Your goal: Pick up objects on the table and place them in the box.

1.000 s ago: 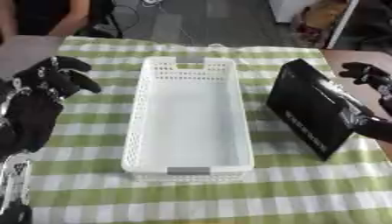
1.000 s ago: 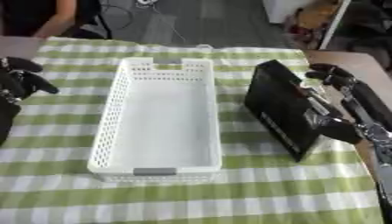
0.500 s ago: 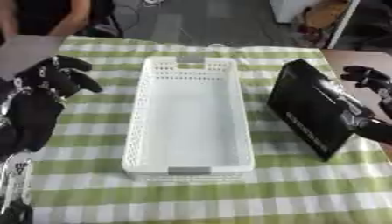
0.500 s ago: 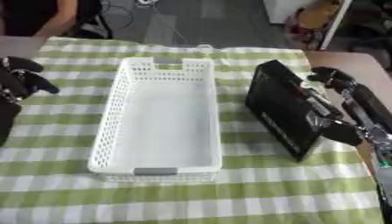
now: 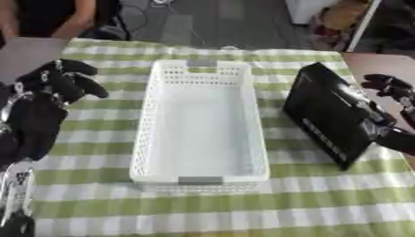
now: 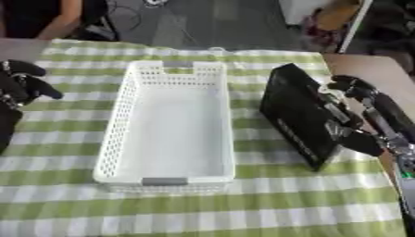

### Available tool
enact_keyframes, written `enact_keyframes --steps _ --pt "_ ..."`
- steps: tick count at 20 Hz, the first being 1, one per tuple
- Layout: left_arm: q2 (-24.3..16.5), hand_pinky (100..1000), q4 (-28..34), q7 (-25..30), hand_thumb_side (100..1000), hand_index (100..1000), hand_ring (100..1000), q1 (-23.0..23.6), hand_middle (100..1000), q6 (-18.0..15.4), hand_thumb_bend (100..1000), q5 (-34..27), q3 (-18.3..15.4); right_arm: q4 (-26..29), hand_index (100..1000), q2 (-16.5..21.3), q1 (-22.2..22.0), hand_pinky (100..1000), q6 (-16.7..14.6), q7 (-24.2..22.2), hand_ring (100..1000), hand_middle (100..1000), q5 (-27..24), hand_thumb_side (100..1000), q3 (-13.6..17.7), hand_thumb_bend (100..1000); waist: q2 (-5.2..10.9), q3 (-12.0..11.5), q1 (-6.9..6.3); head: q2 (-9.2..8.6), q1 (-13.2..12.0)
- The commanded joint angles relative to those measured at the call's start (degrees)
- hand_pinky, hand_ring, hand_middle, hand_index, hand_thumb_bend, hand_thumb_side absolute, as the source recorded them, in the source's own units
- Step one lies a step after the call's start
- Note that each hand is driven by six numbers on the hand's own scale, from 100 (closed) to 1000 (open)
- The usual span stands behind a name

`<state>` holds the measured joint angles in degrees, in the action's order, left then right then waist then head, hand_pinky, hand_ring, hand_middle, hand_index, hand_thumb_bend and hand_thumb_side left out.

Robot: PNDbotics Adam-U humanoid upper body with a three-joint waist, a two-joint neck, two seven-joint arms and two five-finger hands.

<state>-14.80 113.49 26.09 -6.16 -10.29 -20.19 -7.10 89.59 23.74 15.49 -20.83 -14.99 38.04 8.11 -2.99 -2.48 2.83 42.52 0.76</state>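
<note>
A flat black case [image 6: 300,115] stands tilted on its edge on the green checked cloth, just right of the white perforated basket [image 5: 154,134]. My right hand [image 6: 366,124] is closing in on the case from its right side, with fingers still open near the upper corner and the thumb low on the right edge. The basket holds nothing. My left hand [image 5: 45,109] hovers at the left of the basket, fingers relaxed and holding nothing.
The checked cloth [image 5: 243,203] covers the table, with bare wood [image 6: 369,69] showing at the far right. A person sits beyond the far left corner, touching nothing on the table.
</note>
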Motion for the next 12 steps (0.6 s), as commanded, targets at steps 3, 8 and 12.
enact_keyframes --steps 3,8,12 --pt "-0.57 649 1.11 -0.1 915 559 583 -0.43 696 0.07 1000 -0.13 0.02 -0.33 892 1.74 0.66 808 -0.51 0.05 945 910 0.35 512 0.53 176 0.64 0.04 -0.18 -0.58 -0.34" --pt "-0.57 649 1.11 -0.16 915 558 583 -0.41 696 0.06 1000 -0.09 0.0 -0.71 892 1.74 0.55 808 -0.79 0.02 945 910 0.44 509 0.44 176 0.65 0.04 -0.17 -0.6 -0.36" --pt "-0.56 649 1.11 -0.17 916 558 583 -0.4 696 0.07 1000 -0.06 0.01 -0.69 888 2.04 0.55 804 -1.2 -0.18 942 909 0.44 506 0.05 178 0.65 0.02 -0.16 -0.59 -0.36"
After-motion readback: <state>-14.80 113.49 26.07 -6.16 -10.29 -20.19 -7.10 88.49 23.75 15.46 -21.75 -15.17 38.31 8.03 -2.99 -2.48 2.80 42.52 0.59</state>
